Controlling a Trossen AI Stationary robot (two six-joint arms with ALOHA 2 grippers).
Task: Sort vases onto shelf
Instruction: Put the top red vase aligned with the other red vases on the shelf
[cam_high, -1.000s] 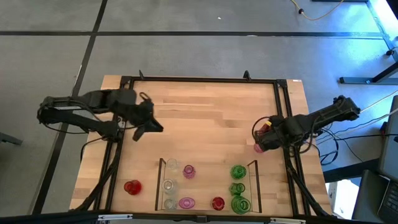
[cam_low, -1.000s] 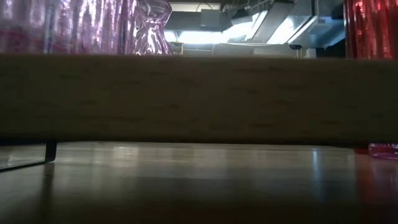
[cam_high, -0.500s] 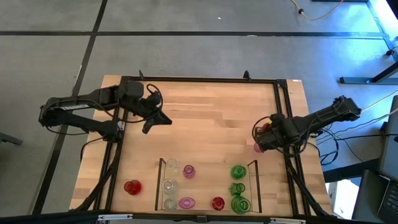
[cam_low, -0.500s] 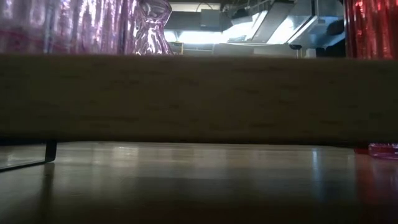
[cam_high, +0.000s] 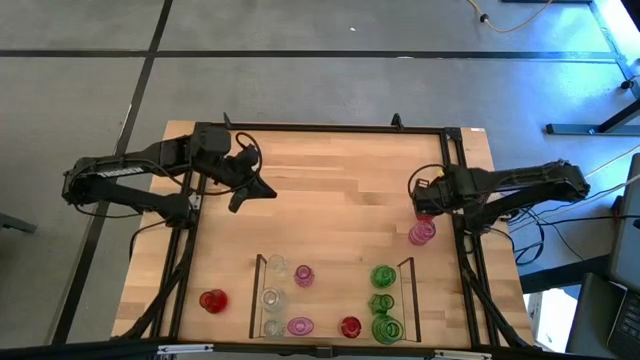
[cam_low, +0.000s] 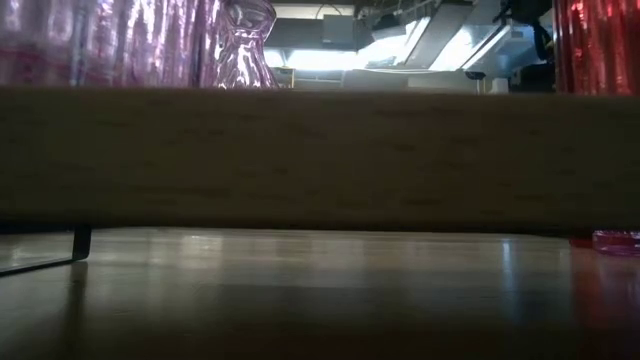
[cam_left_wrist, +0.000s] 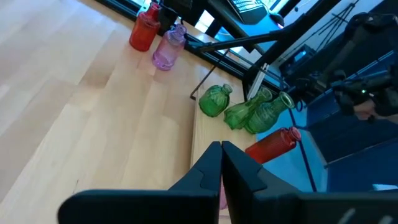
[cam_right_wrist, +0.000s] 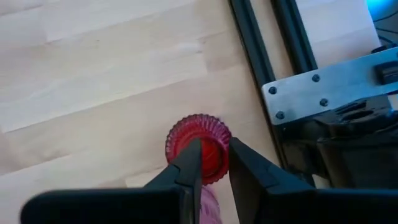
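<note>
1. High view: the right gripper (cam_high: 428, 203) hangs over a red vase (cam_high: 424, 208) by the table's right rail, a pink vase (cam_high: 422, 233) just beside it; a careless descent could topple that pink one. The shelf (cam_high: 262, 262) waits near the front edge.
2. Left wrist view: the left gripper (cam_left_wrist: 221, 163) is pinched closed, empty, waiting mid-table.
3. Right wrist view: fingers (cam_right_wrist: 190, 163) straddle the ribbed, glassy rim, parted, not yet gripping; slick glass might slip.

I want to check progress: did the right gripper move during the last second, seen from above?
Yes. In the high view the right gripper has shifted away from the shelf, uncovering the pink vase on the table.
</note>
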